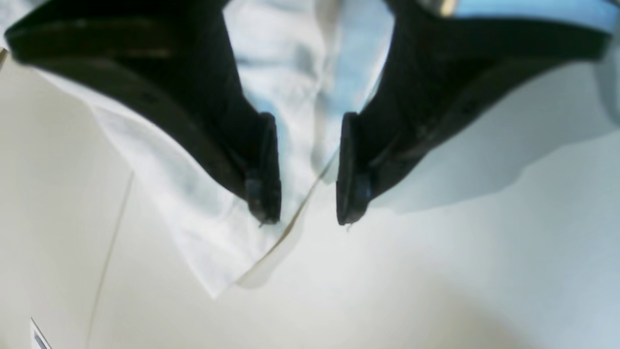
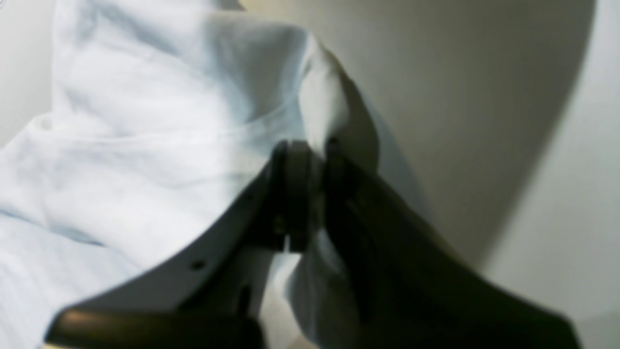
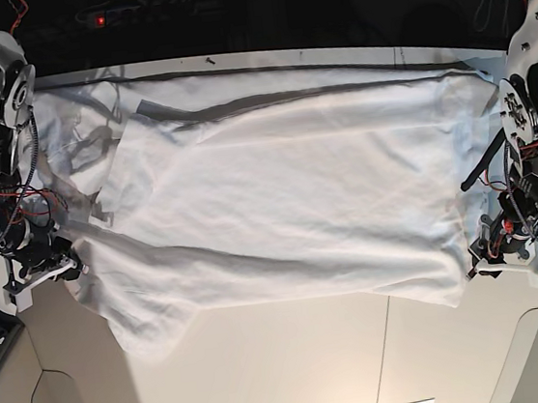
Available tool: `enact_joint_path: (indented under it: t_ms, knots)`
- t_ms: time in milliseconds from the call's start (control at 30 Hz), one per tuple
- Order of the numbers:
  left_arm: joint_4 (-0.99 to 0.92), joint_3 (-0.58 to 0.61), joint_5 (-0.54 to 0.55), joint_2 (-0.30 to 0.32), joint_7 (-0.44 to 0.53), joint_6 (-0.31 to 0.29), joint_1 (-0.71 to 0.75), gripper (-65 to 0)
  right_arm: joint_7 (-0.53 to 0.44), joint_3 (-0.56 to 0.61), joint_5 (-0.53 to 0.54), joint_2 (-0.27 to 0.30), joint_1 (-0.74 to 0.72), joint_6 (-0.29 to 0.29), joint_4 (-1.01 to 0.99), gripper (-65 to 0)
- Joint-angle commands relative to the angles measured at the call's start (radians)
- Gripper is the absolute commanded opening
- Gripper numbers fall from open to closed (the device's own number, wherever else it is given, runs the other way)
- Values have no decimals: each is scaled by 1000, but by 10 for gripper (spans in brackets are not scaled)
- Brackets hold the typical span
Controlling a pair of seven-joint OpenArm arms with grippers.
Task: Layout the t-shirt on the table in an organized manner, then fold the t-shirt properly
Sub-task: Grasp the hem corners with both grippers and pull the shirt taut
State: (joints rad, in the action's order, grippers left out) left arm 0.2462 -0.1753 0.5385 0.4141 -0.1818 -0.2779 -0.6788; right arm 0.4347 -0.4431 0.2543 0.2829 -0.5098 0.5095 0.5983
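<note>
Base view: t-shirt (image 3: 280, 210) spans table (image 3: 270, 376); right hand (image 2: 310, 160) pinches its edge, left hand (image 1: 308, 169) open.

both wrist views blurred, t-shirt (image 2: 145, 145) cut off by frame edges there, right gripper (image 2: 310, 194) fingertips partly buried in cloth

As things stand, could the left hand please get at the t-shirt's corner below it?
Probably yes: the left hand hangs open right over the t-shirt corner, which lies flat on the table, with nothing between them.
</note>
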Motion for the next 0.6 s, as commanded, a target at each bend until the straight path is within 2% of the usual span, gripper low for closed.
enact_joint_path:
  t_ms: [0,433,567]
  knots:
    - [13,-7,11,15,7,-23,-32,-422,-12,0,16,14,-27,18,14,-650]
    - [13,-179,12,1,20,-26,40,-422,-12,0,19,14,-27,19,14,-650]
    - [13,-192,12,-31,20,-64,42,-422,-12,0,35,14,-27,19,14,-650]
